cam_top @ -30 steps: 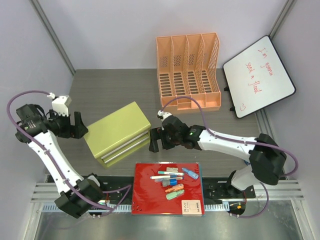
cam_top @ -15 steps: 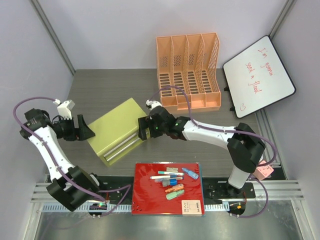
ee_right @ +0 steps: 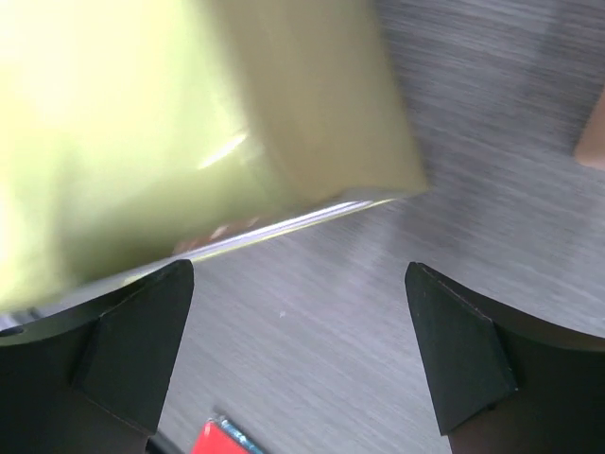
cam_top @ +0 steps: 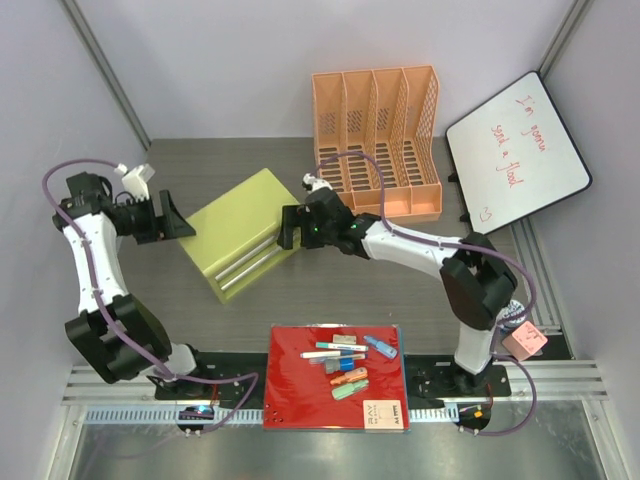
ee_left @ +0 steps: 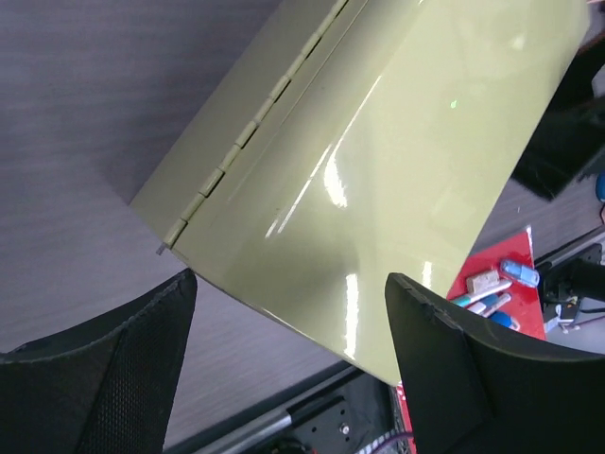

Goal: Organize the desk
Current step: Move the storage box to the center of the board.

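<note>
Grey desk [cam_top: 230, 160]; whiteboard [cam_top: 518, 150] reads "I'm gonna send a flood"; left gripper [cam_top: 172, 215], right gripper [cam_top: 288, 226] both apart.

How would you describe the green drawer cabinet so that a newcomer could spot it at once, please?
On the dark grey desk, look in front and to the left of the orange file rack. The cabinet is the only glossy lime-green box there, with silver drawer handles along its near face.

Grey wood-grain desk [cam_top: 200, 168]; lime-green cabinet [cam_top: 235, 228]; orange rack [cam_top: 375, 120].
</note>
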Controlling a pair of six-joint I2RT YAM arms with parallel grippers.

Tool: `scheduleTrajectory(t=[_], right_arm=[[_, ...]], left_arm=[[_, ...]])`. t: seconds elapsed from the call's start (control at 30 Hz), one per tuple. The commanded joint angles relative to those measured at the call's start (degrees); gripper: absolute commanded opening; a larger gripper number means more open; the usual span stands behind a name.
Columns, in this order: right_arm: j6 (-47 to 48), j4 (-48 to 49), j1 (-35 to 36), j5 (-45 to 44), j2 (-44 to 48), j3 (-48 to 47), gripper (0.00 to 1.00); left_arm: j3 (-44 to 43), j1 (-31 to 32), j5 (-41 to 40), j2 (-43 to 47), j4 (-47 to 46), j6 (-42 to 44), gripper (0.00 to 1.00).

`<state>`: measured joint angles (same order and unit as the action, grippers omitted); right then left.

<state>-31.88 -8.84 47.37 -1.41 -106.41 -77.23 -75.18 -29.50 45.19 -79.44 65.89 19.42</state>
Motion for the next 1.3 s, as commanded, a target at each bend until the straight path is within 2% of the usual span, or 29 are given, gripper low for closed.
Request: scheduleTrajectory(t=[0.0, 0.07, 0.17, 0.23, 0.3, 0.4, 0.43, 0.6, 0.8, 0.9, 1.07, 1.27], right_arm=[[-5.55, 8.28, 0.44, 4.47, 12.6, 8.21, 1.0], [-10.64, 13.65, 0.79, 7.64, 19.64, 15.84, 1.0], [-16.61, 20.16, 1.14, 10.36, 26.05, 23.32, 1.0], [-19.44, 28.15, 1.14, 11.6, 27.57, 27.03, 1.0], [-21.73, 32.2, 1.05, 13.44, 25.65, 28.72, 1.0], [-23.93, 36.41, 1.49, 15.64, 20.99, 27.84, 1.0], [-24.02, 37.4, 1.67, 15.39, 20.11, 27.58, 1.0], [-23.4, 38.63, 2.02, 13.37, 17.64, 25.46, 1.0], [-25.68, 47.05, 2.11, 13.63, 16.15, 27.39, 1.0], [-27.36, 50.67, 2.11, 13.54, 14.57, 28.28, 1.0], [-27.71, 51.64, 2.2, 13.1, 11.85, 27.66, 0.99], [-25.6, 50.94, 0.88, 11.87, 10.52, 27.49, 1.0]], left_arm=[[-9.79, 6.11, 4.56, -2.47, -8.76, -9.13, 0.8], [-11.74, 7.43, 4.29, -3.35, -7.53, -9.14, 0.8], [-13.41, 7.87, 4.91, -2.48, -3.5, -6.07, 0.8], [-13.42, 7.79, 3.42, -0.37, -3.74, -3.34, 0.8], [-12.37, 7.87, 0.35, 1.04, -7.24, -3.86, 0.82], [-11.48, 7.79, -1.85, -0.09, -18.75, -8.16, 0.81], [-11.83, 7.87, -2.12, -3.41, -23.74, -12.0, 0.79], [-21.04, 8.4, 2.53, -16.08, -31.33, -22.04, 0.76], [-24.66, 12.88, 4.81, -26.28, -34.6, -24.51, 0.77], [-22.83, 13.94, 8.07, -28.05, -34.77, -25.75, 0.75], [-16.42, 14.29, 10.18, -25.68, -34.69, -23.91, 0.74], [-9.3, 14.03, 10.71, -18.39, -27.75, -15.92, 0.74]])
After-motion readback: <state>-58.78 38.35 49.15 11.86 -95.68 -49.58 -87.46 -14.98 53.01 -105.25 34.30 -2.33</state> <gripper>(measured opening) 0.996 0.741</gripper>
